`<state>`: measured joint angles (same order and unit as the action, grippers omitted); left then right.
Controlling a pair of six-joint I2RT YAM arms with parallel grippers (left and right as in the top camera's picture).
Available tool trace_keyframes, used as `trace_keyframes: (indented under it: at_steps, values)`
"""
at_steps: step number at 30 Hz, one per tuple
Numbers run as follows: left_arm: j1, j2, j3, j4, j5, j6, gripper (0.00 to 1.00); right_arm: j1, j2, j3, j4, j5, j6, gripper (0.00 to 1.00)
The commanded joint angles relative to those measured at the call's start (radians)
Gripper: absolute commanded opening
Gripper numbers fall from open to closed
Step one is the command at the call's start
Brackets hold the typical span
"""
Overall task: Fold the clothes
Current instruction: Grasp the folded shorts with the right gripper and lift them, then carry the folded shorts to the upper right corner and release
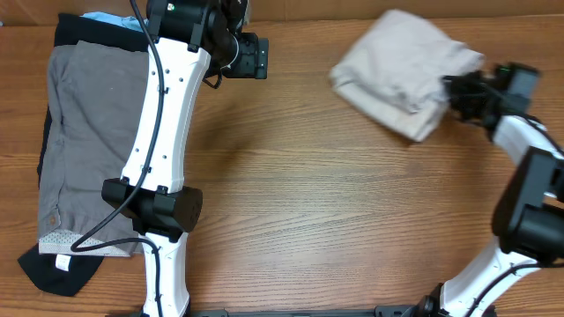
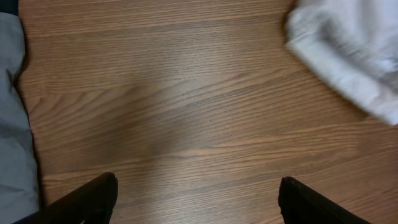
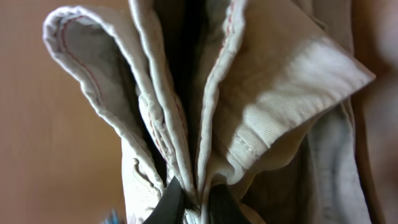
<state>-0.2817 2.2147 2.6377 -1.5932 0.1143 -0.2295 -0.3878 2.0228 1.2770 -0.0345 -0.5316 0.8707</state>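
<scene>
Matt twill cotton khaki shorts (image 3: pixel 273 118) with stitched seams — table (image 1: pixel 308 220) smooth, grained wood.

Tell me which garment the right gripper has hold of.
The beige shorts, alone at the right, pinched in the right gripper; the grey shorts and black garment lie stacked at left.

No text, brand, number or sign can be read in any view; a small white label (image 1: pixel 62 263) on the garment pile (image 1: pixel 84 132), by the worktop's left edge near its robot-side corner, is too small to make out.
</scene>
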Motion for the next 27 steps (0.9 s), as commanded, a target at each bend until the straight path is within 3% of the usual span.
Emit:
trace_keyframes:
  at_steps: [1, 7, 12, 20, 25, 27]
  values:
    - [-0.005, 0.006, 0.000, 0.008, -0.013, 0.004, 0.85, -0.100, -0.007, 0.027, 0.012, 0.137, 0.139, 0.04]
    - [-0.008, 0.006, 0.000, 0.017, -0.013, -0.005, 0.84, -0.145, 0.003, 0.027, 0.092, 0.203, 0.148, 0.04]
    - [-0.010, 0.006, 0.000, 0.027, -0.013, -0.023, 0.84, -0.091, 0.052, 0.027, 0.146, 0.301, 0.152, 0.04]
    - [-0.011, 0.006, 0.000, 0.034, -0.014, -0.022, 0.84, -0.011, 0.167, 0.027, 0.368, 0.372, 0.159, 0.04]
    - [-0.014, 0.006, 0.000, 0.047, -0.013, -0.022, 0.84, 0.006, 0.172, 0.027, 0.387, 0.441, 0.158, 0.04]
    - [-0.014, 0.006, 0.000, 0.050, -0.013, -0.023, 0.84, -0.004, 0.166, 0.027, 0.389, 0.436, 0.158, 0.28]
